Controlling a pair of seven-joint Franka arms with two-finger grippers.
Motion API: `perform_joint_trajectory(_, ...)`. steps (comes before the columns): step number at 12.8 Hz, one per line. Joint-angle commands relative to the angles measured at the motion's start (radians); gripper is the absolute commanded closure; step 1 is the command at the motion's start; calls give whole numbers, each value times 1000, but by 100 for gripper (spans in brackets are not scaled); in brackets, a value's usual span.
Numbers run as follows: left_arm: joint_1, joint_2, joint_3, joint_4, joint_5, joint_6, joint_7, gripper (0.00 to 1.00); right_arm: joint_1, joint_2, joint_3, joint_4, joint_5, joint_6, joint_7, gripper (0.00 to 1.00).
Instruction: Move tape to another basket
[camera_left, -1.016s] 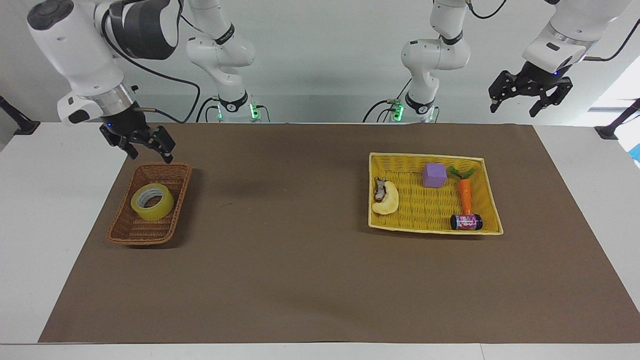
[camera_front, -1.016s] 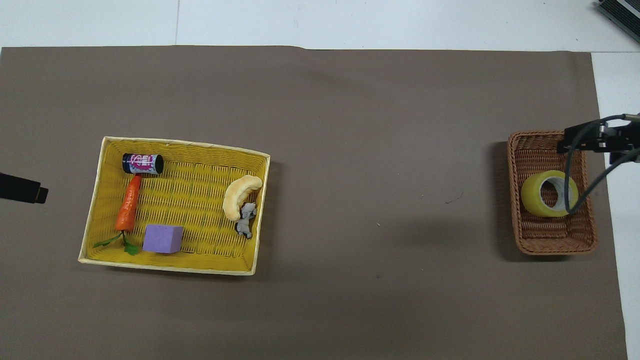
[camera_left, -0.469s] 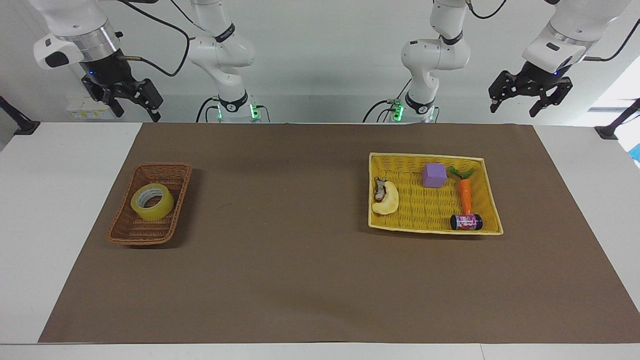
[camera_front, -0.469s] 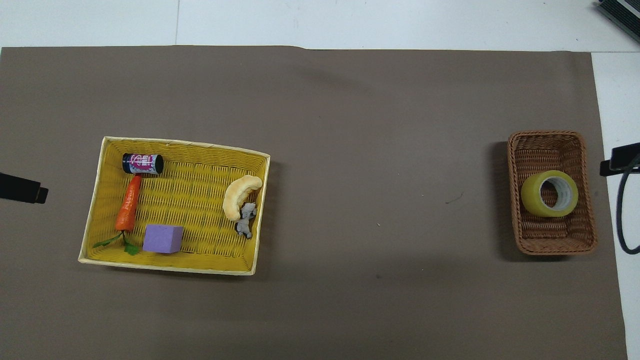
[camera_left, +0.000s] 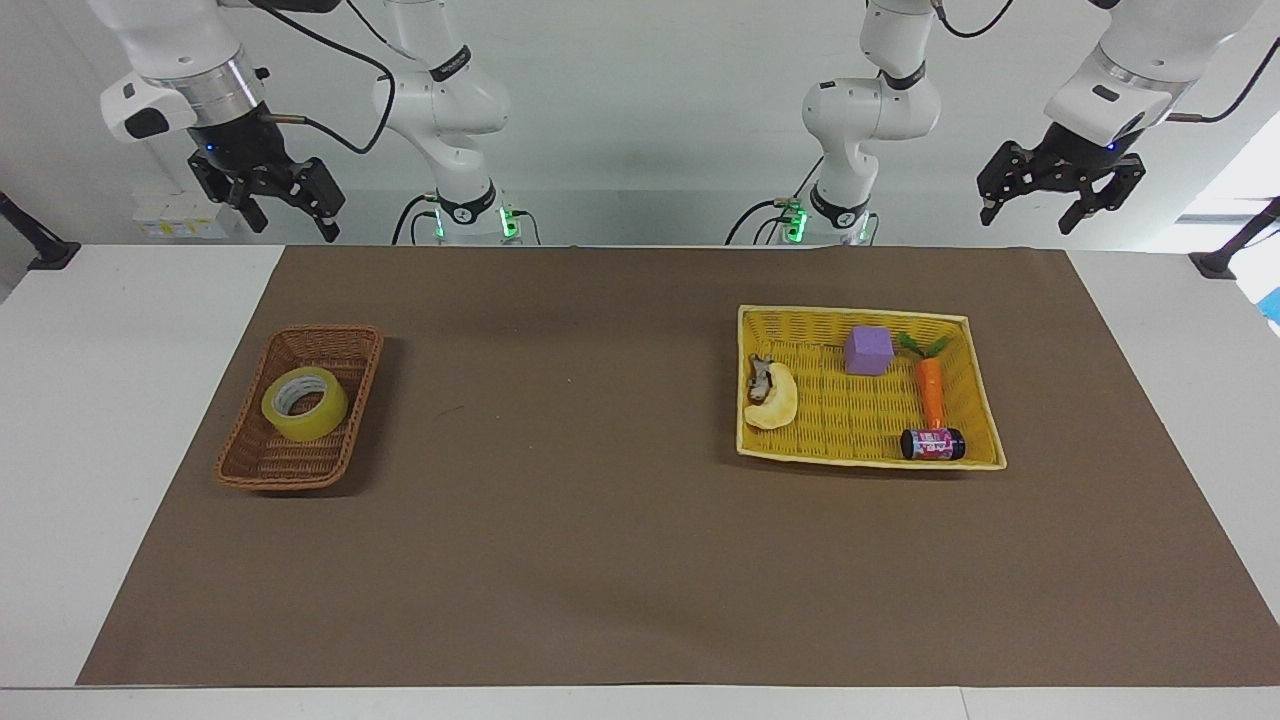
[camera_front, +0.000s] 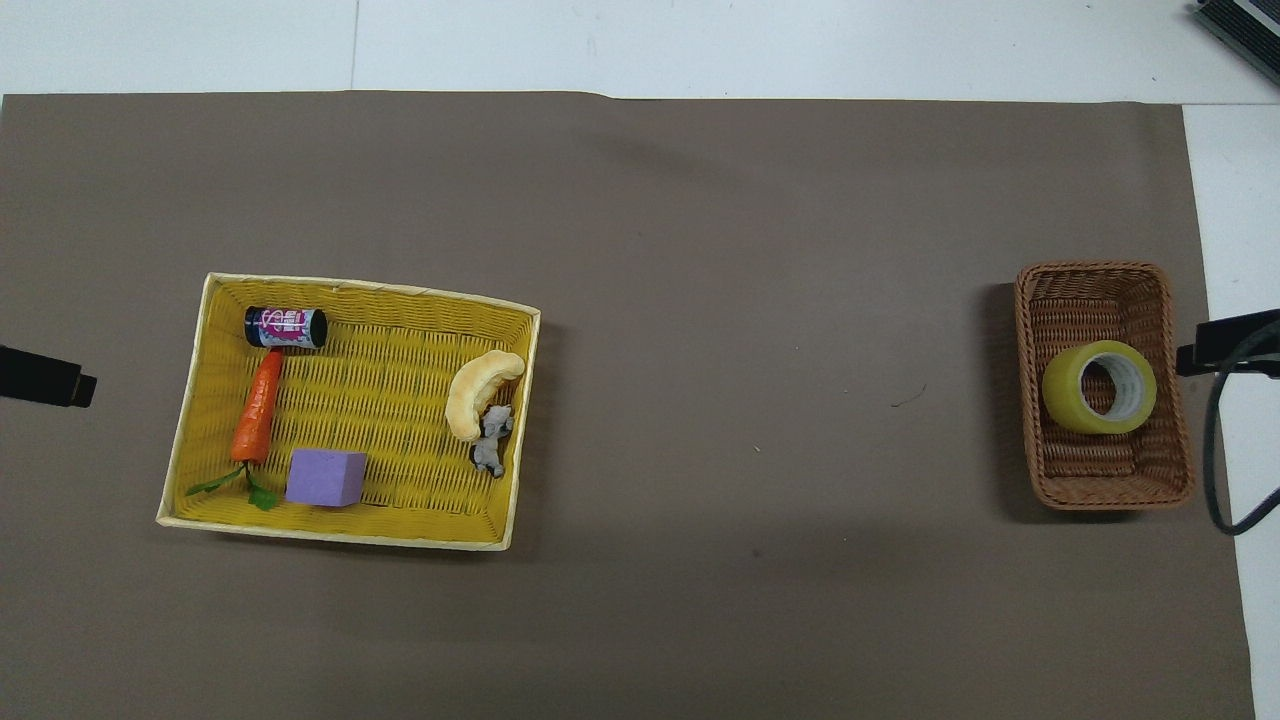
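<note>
The right hand hangs high in the air above the counter's edge nearest the robots, at the right arm's end, its two black fingers spread wide and holding nothing; in the overhead view only a dark tip of it and a loop of cable show at the frame's edge, just beside the brown wicker basket. That small basket sits on the brown mat toward the right arm's end of the counter, and the tape (a yellow-green roll with a pale core) lies in the middle of it, tilted so its hole shows; the same roll reads clearly from overhead, resting on the basket floor and touched by neither hand. The left hand waits raised in the air at the left arm's end, fingers likewise wide apart and empty. Below and inward of it, well apart from the wicker basket, stands the larger yellow woven basket, which holds a purple block, a toy carrot, a small dark can lying on its side, a pale crescent-shaped piece and a small grey figure touching it.
</note>
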Motion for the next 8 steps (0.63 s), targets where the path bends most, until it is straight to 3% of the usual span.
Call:
perform_joint_trajectory(1,9,-4,-6,3,19,-11,7,0,1,-28,7,-37,-15,18,19,0)
perform_joint_trajectory(4,9,-6,-6,3,19,-11,7,0,2,-30,17,-15,-21,-46,1,0)
perform_joint_trajectory(8,9,-4,-6,3,19,-11,7,0,4,-31,35,-17,-23,-38,-28,0)
